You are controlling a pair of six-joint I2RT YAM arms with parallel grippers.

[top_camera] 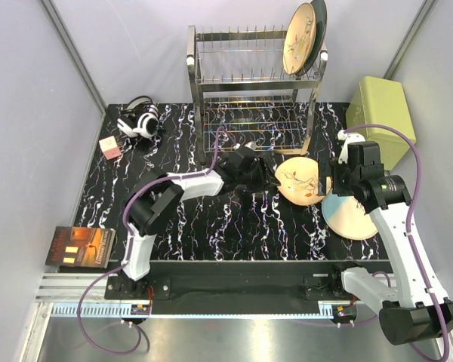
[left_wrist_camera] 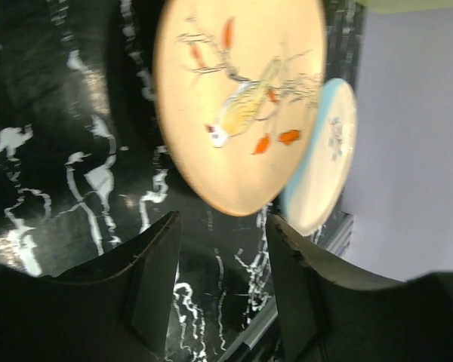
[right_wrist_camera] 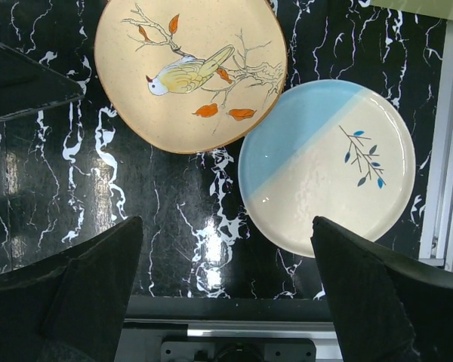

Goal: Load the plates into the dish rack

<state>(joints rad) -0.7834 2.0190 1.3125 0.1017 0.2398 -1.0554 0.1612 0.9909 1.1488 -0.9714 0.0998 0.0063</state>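
An orange-peach plate with a bird and branches [top_camera: 300, 181] [left_wrist_camera: 238, 98] [right_wrist_camera: 190, 72] lies on the black marbled table. Its edge overlaps the rim of a cream plate with a pale-blue part [top_camera: 351, 215] [left_wrist_camera: 321, 158] [right_wrist_camera: 328, 166]. My left gripper [top_camera: 268, 175] [left_wrist_camera: 223, 220] is open, its tips just short of the orange plate's near edge, nothing between them. My right gripper [top_camera: 346, 170] [right_wrist_camera: 226, 222] hangs wide open above both plates. The dish rack [top_camera: 253, 75] stands at the back. Another orange plate [top_camera: 299, 39] and a dark teal plate [top_camera: 319, 26] stand upright in its top right.
An olive-green box [top_camera: 381, 121] sits right of the rack, close behind the right arm. Black-and-white headphones [top_camera: 140, 121] and a small pink cube [top_camera: 110, 148] lie at the back left. A book [top_camera: 81, 247] rests on the table's left front corner.
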